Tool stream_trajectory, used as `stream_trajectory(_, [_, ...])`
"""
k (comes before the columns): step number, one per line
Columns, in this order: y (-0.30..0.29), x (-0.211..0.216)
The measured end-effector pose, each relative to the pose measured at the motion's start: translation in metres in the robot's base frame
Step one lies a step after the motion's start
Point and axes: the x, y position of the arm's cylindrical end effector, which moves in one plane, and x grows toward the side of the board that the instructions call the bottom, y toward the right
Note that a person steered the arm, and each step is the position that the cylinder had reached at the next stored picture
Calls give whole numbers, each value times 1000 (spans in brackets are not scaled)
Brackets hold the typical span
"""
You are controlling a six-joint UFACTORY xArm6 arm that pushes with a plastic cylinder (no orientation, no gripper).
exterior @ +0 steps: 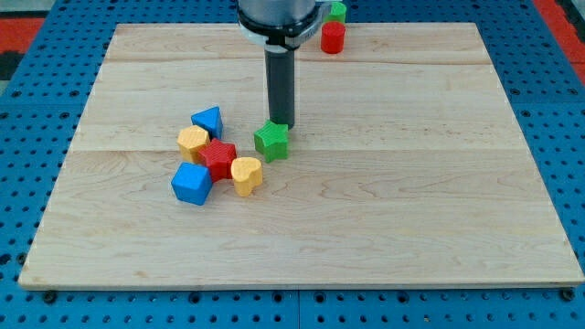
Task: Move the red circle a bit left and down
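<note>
The red circle is a short red cylinder standing near the view's top edge of the wooden board, right of centre. A green block sits just above it, partly hidden by the arm. My tip is well below and left of the red circle, just above a green star block and touching or nearly touching it.
A cluster lies left of the green star: a blue triangle block, a yellow block, a red star block, a yellow heart block and a blue cube. Blue pegboard surrounds the board.
</note>
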Motion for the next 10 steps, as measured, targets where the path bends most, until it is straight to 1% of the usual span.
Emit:
stream_trajectory(1, [57, 5])
stream_trajectory(2, [-23, 35])
stream_trajectory(3, [-36, 22])
stream_trajectory(4, [6, -9])
stream_trajectory(5, [83, -83])
stream_trajectory(6, [227, -122])
stream_trajectory(7, [239, -221])
stream_trajectory(8, [235, -225])
stream_trajectory(9, [190, -225])
stream_trajectory(10, [96, -214])
